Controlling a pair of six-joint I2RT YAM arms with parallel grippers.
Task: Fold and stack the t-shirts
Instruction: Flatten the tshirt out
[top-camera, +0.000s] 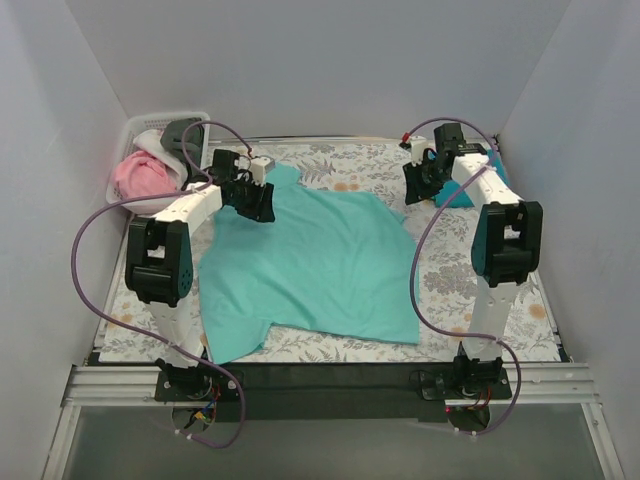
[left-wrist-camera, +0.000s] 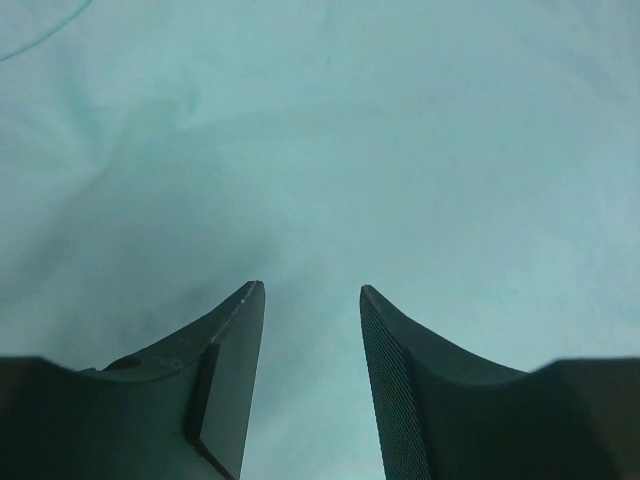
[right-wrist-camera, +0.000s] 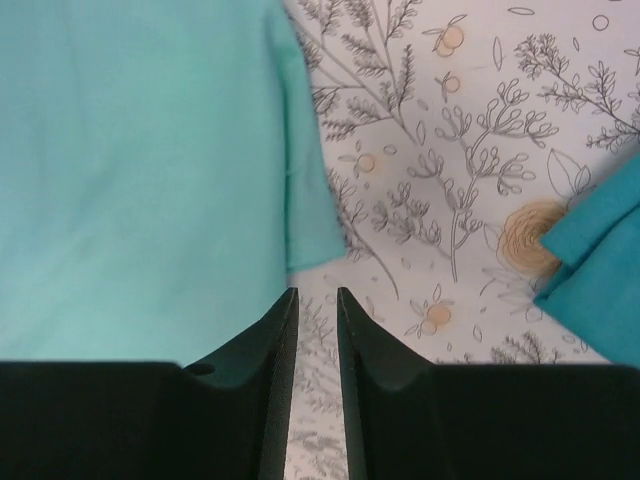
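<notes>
While the mint-turquoise short-sleeved t-shirt (top-camera: 310, 265) lies spread flat across the middle of the top view, you can see it covering part of the large white floral-print cloth (top-camera: 470, 290) beneath it. One sleeve reaches toward the upper middle, and the hem runs down the shirt's right side.

Your left gripper (top-camera: 258, 205) hangs over the shirt's upper left portion. In the left wrist view its fingers (left-wrist-camera: 230, 340) are partly open with only smooth mint fabric (left-wrist-camera: 400, 130) behind them and nothing between them.

Your right gripper (top-camera: 420, 185) sits at the upper right, just off the shirt's edge. In the right wrist view its fingers (right-wrist-camera: 275, 340) are drawn almost together, leaving only a thin slit that holds nothing. The mint shirt (right-wrist-camera: 130, 170) fills the left of that view and the printed cloth (right-wrist-camera: 450, 150) the right.

A darker teal-blue t-shirt (top-camera: 470, 190) lies near that gripper and shows again at the right edge of the wrist view (right-wrist-camera: 600, 280).

Look to the upper left corner of the top view for the white plastic basket (top-camera: 140, 122). It holds a bunched pink t-shirt (top-camera: 140, 178), a white one (top-camera: 155, 142) and a dark grey one (top-camera: 185, 130).
</notes>
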